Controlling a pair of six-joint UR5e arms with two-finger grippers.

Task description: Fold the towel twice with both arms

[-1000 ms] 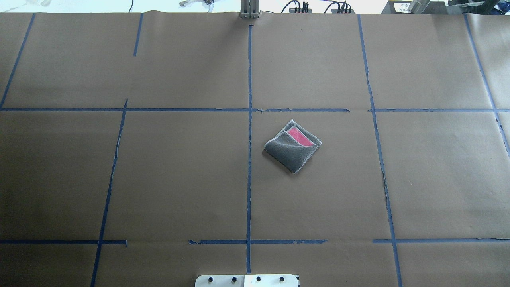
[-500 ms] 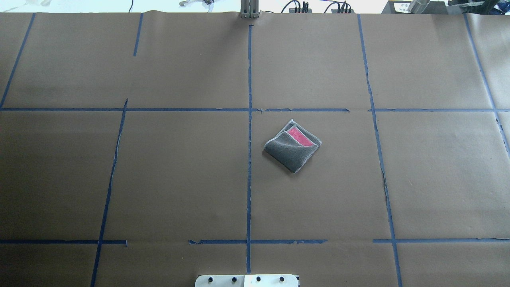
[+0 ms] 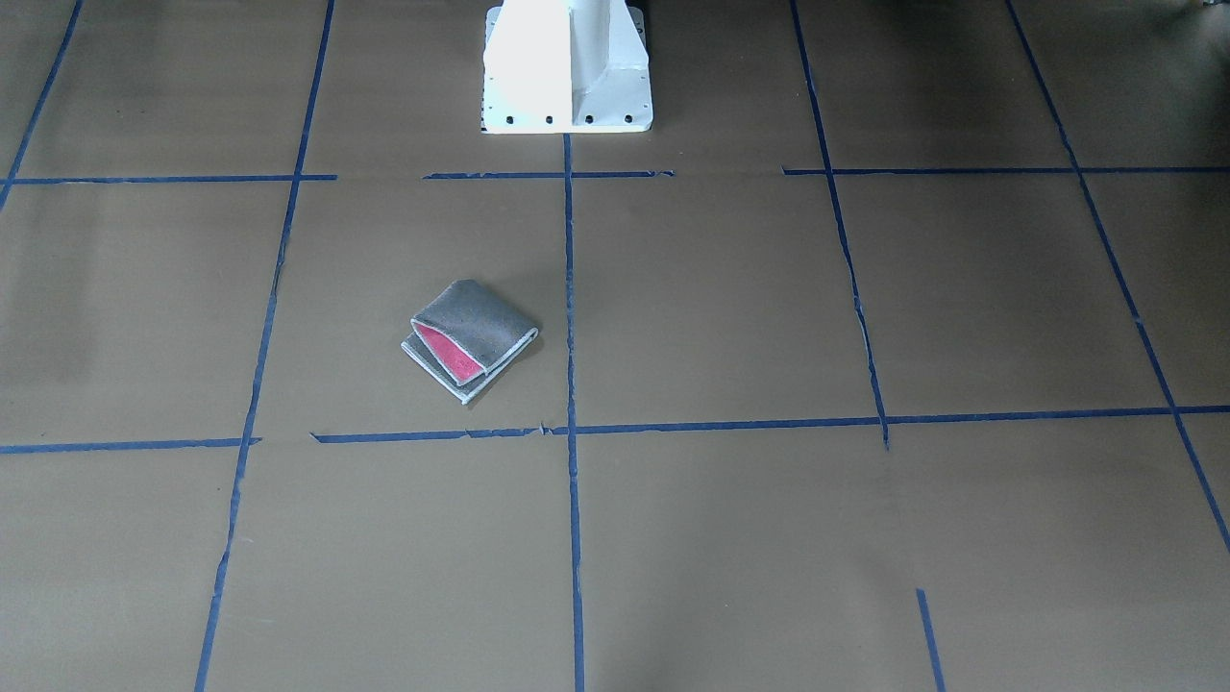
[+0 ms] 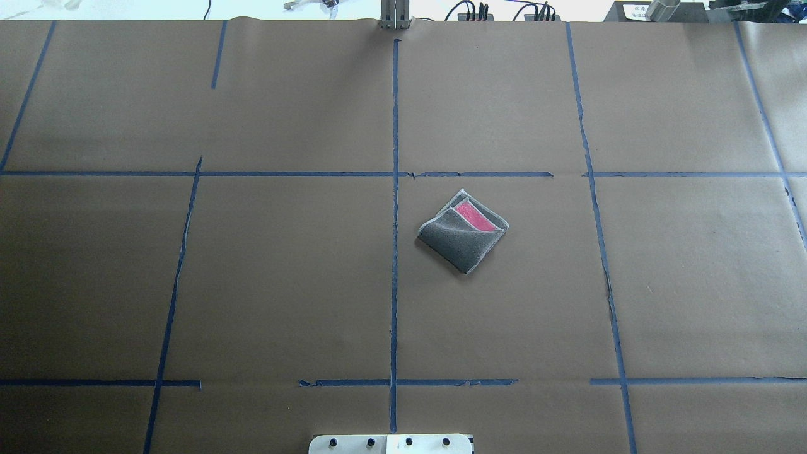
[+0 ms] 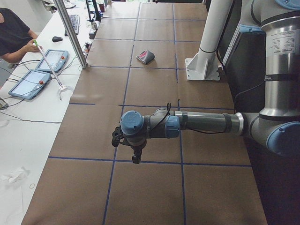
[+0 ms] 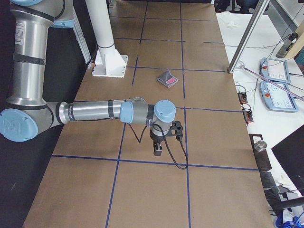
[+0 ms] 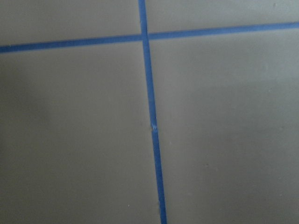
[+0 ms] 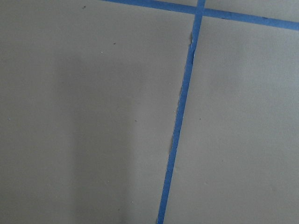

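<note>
**Side views, foreground.** My left arm (image 5: pixel 201 123) reaches level across the lower centre of the frame. Its left gripper (image 5: pixel 135 157) points down above the brown paper table cover (image 5: pixel 154 187) and carries nothing. From this angle I cannot tell whether its jaws are apart or together. The right arm (image 6: pixel 95 112) mirrors it. The right gripper (image 6: pixel 158 149) hangs near a blue tape line (image 6: pixel 142 161), likewise empty, and I cannot read its opening either.

**Wrist cameras.** Both show only paper and crossing tape; no fingers enter either frame.

**Mid-field.** The white pedestal (image 3: pixel 567 67) stands at the top centre of the front-facing view, cut by the frame edge.

**Beyond it.** The towel (image 4: pixel 463 232) lies just right of centre in the overhead view. It is folded grey face out, with a pink strip showing at its open edge. It is well apart from both grippers, with a margin of paper between it and each tape line of its cell.

**Far upper left, left side view.** A person (image 5: pixel 14 33) sits at a white bench (image 5: pixel 28 122), partly cropped.
</note>
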